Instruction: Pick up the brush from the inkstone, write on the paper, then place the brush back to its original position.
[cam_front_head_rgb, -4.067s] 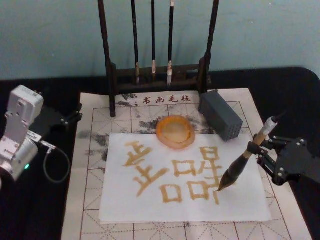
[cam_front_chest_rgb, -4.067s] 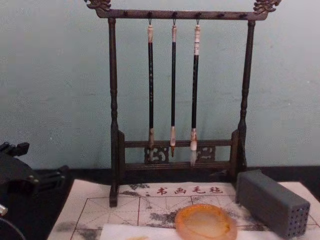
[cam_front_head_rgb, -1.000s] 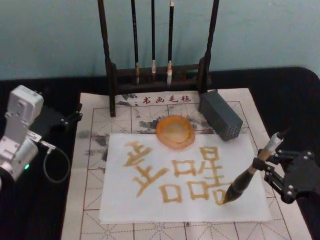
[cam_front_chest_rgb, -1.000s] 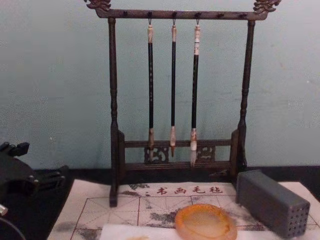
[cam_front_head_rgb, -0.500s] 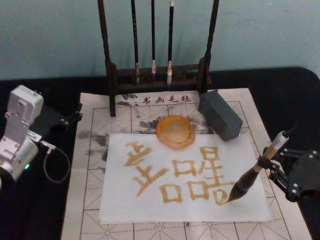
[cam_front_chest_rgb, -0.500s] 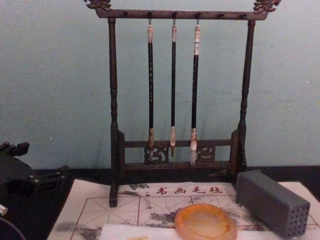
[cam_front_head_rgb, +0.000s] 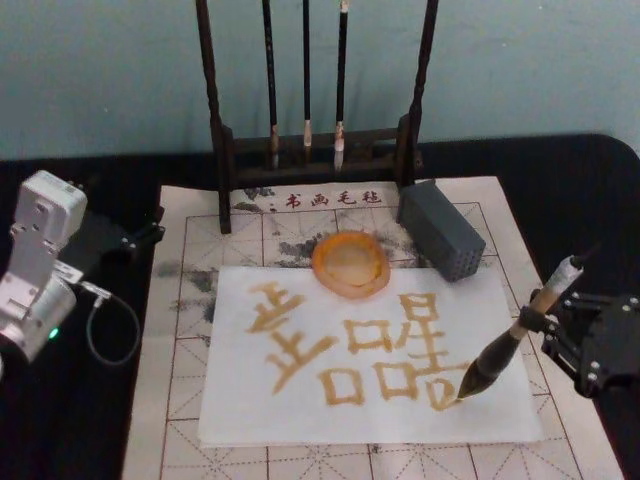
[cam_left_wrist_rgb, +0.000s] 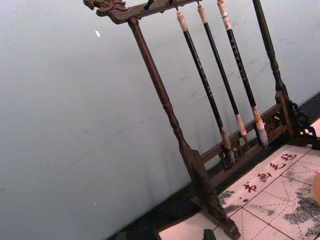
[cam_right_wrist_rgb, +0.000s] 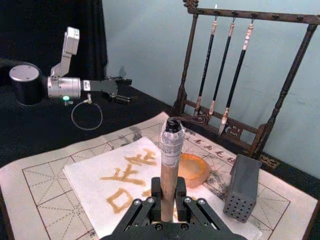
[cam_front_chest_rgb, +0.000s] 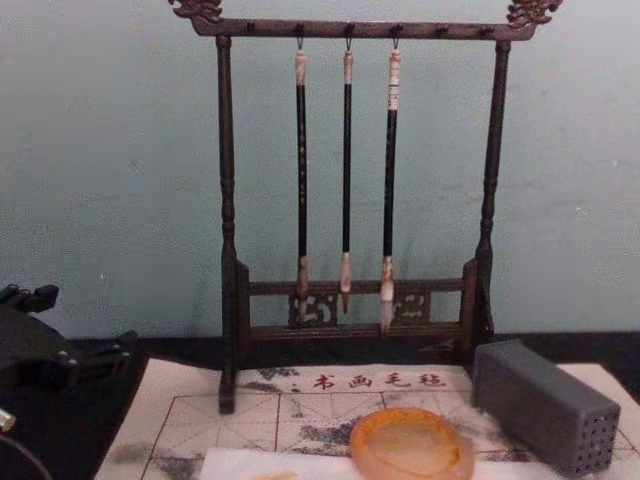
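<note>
Gripping the brush (cam_front_head_rgb: 497, 360) by its tan handle, my right gripper (cam_front_head_rgb: 530, 323) has its jaws clenched firmly on the shaft. In the right wrist view the handle (cam_right_wrist_rgb: 169, 165) rises straight out between them. From the jaws the brush slants down and to my left, and its dark tuft touches the paper (cam_front_head_rgb: 300, 405) at the lowest stroke of the last amber character.

I judge this to be the close of the writing, so the stroke wants a clean finish. I should press lightly, draw the wrist level with the sheet so the line does not swell, then lift along the brush's own slant so the tip does not drag sideways through wet ink.

The inkstone (cam_front_head_rgb: 350, 263) lies beyond the jaws and well to their left, at the paper's far edge. The grey block (cam_front_head_rgb: 440, 230) stands beyond the jaws, near that route, so the tuft should travel high over the characters and pass on the near side of the block.

My left gripper (cam_front_head_rgb: 135, 240) sits parked far to the left of my jaws.
</note>
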